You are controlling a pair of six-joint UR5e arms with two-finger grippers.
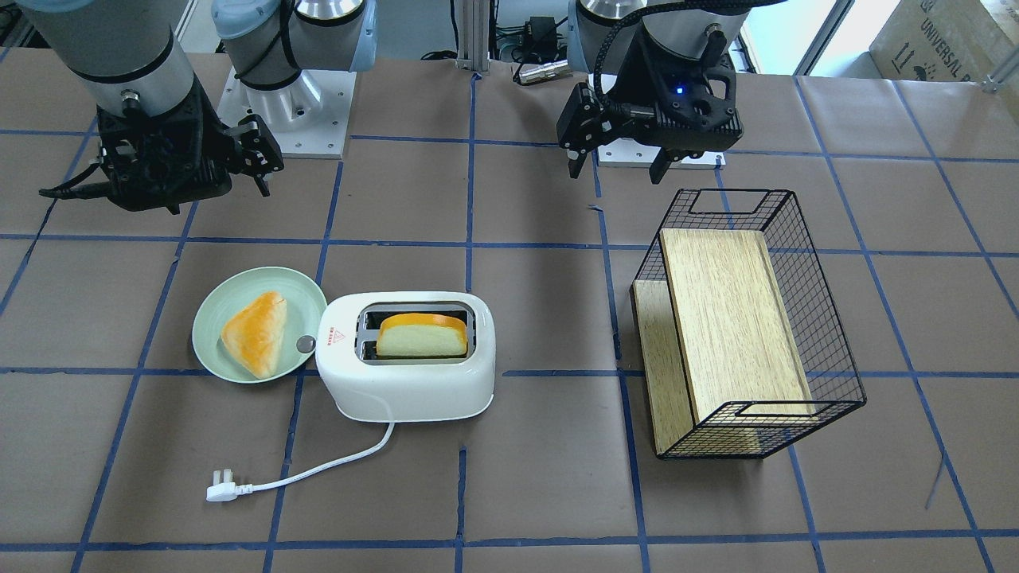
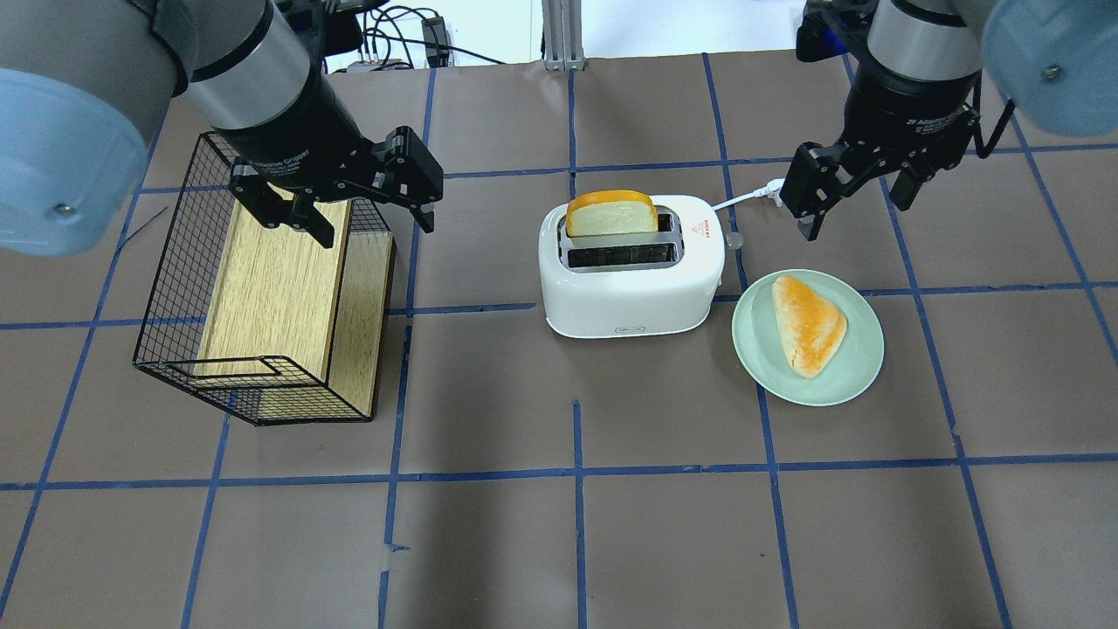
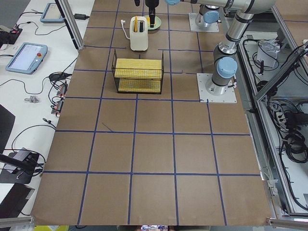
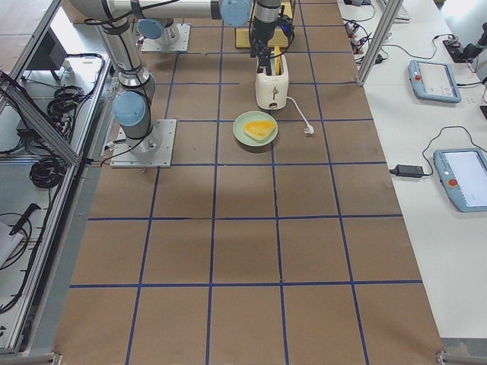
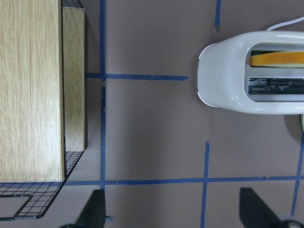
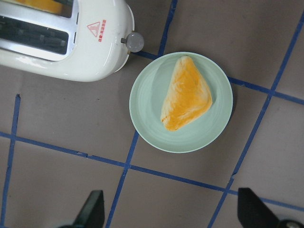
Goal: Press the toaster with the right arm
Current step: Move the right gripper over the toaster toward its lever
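Observation:
The white toaster (image 1: 406, 382) stands mid-table, with a bread slice (image 1: 422, 338) sticking up from one slot. Its grey knob (image 1: 306, 344) is on the end facing the green plate. It also shows in the overhead view (image 2: 629, 297) and both wrist views (image 6: 80, 52) (image 5: 228, 76). My right gripper (image 2: 856, 205) hangs open and empty above the table, beside the toaster's knob end and apart from it; it shows at the left of the front view (image 1: 215, 195) and in its wrist view (image 6: 171, 213). My left gripper (image 2: 371, 223) is open and empty over the wire basket's edge.
A green plate (image 2: 865, 349) with a triangular bun (image 2: 808, 323) sits against the toaster's knob end. The toaster's white cord and plug (image 1: 223, 485) lie on the table. A black wire basket (image 2: 175, 288) holding a wooden board stands upright under the left arm.

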